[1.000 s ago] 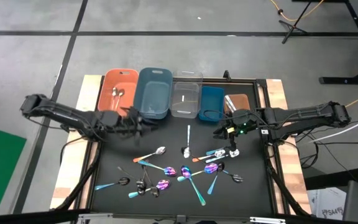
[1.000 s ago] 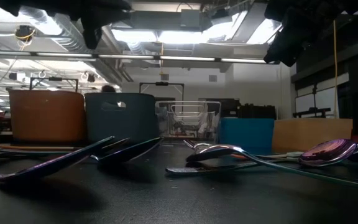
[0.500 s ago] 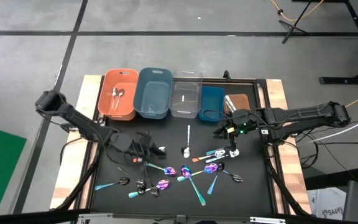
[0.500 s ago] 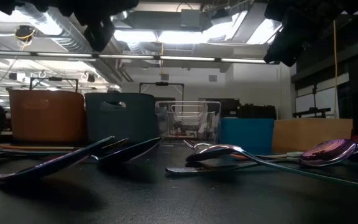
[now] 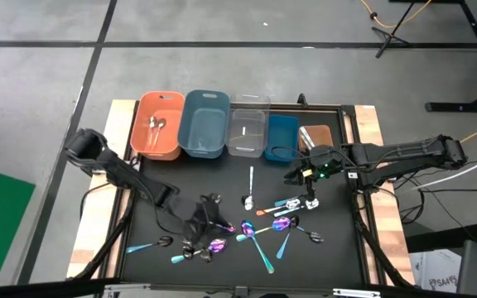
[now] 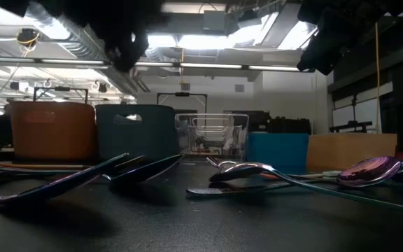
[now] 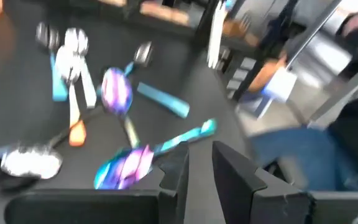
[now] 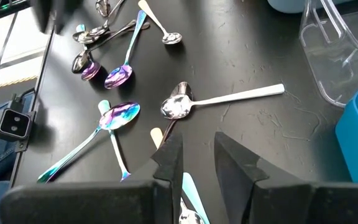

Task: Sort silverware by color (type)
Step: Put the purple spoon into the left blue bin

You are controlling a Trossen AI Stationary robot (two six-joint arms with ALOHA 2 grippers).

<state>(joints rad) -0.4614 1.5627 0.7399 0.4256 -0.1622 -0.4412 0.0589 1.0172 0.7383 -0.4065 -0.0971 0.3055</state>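
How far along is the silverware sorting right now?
Barely started. Two spoons lie in the orange bin; the brown one holds a silver utensil. Neither the left gripper, over the pile, nor the right gripper holds anything. Most silverware remains on the mat.

You have iridescent purple-and-teal spoons point(image 5: 281, 224) and a silver spoon point(image 5: 249, 199) on the black tabletop point(image 5: 338, 257).

No legible text, label, brand, number or sign anywhere: none on the plastic bins, on the spoons, on the black bench or on the arms, and none readable in the room behind.
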